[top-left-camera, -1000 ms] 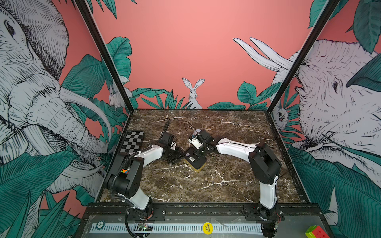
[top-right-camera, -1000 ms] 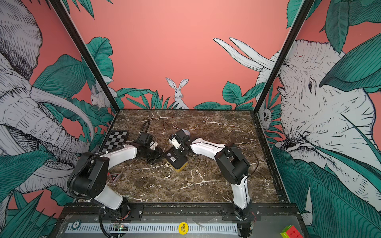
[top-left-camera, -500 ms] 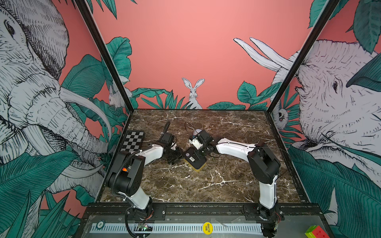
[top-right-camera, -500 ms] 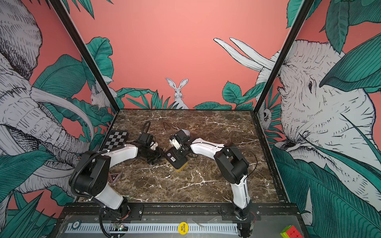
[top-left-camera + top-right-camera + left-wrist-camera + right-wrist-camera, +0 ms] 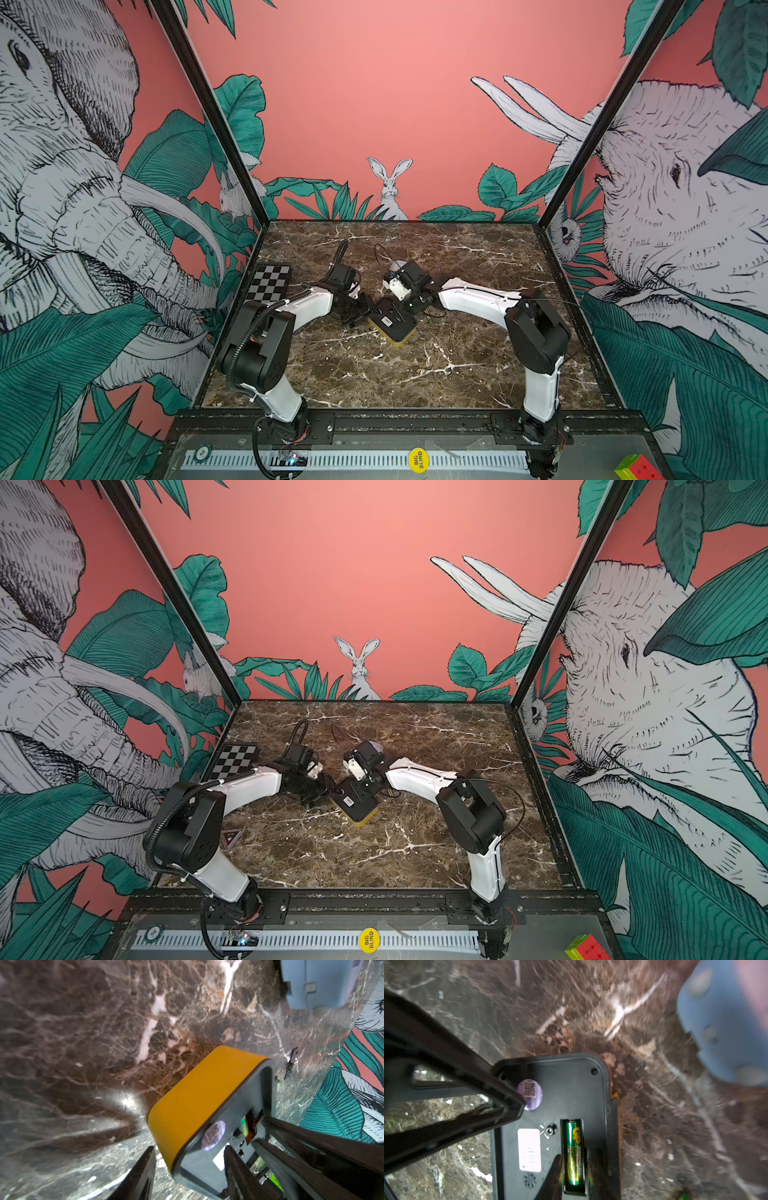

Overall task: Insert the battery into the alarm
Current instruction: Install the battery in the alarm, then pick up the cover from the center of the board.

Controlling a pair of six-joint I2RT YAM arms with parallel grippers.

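The right gripper (image 5: 576, 1156) has just opened a little and let go of the battery (image 5: 573, 1153), which lies seated in the alarm (image 5: 571, 1088), so insertion seems done; the left gripper (image 5: 190, 1148), half open, only straddles the alarm's edge.

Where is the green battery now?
In the right wrist view, the battery lies tucked into the black back of the alarm, beside the white label, with the right gripper straddling it.

A black-and-white checkerboard card (image 5: 268, 282) lay at the left edge of the brown marble table (image 5: 415, 374). A small triangular marker (image 5: 230, 838) lay nearer the front-left corner. A multicoloured puzzle cube (image 5: 633, 469) sat beyond the front edge.
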